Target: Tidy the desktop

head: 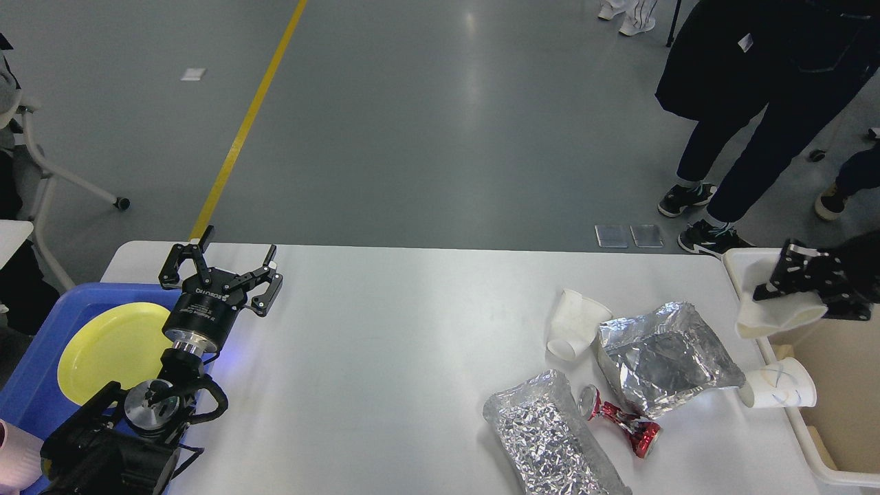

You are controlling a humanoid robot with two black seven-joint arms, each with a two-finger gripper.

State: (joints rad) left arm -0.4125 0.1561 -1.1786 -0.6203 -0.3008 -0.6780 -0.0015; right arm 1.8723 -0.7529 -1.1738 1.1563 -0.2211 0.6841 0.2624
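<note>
A: The desktop (385,357) filled the near middle. We saw two foil bags (663,357), a crushed red can (619,419) and white cups (574,323) at its right.

B: Our right gripper (790,289) clamped a crumpled cup (773,317) over the beige tub (835,454). Left gripper (220,271) hung wide, beside the blue tray (41,357).

Plate (110,347) in tray (41,357) left — bags (660,361), cups (574,323) right on desktop (385,357).

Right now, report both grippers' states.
Left gripper: jaws open, holding nothing.
Right gripper: jaws shut on a crushed paper cup above the beige tub.
</note>
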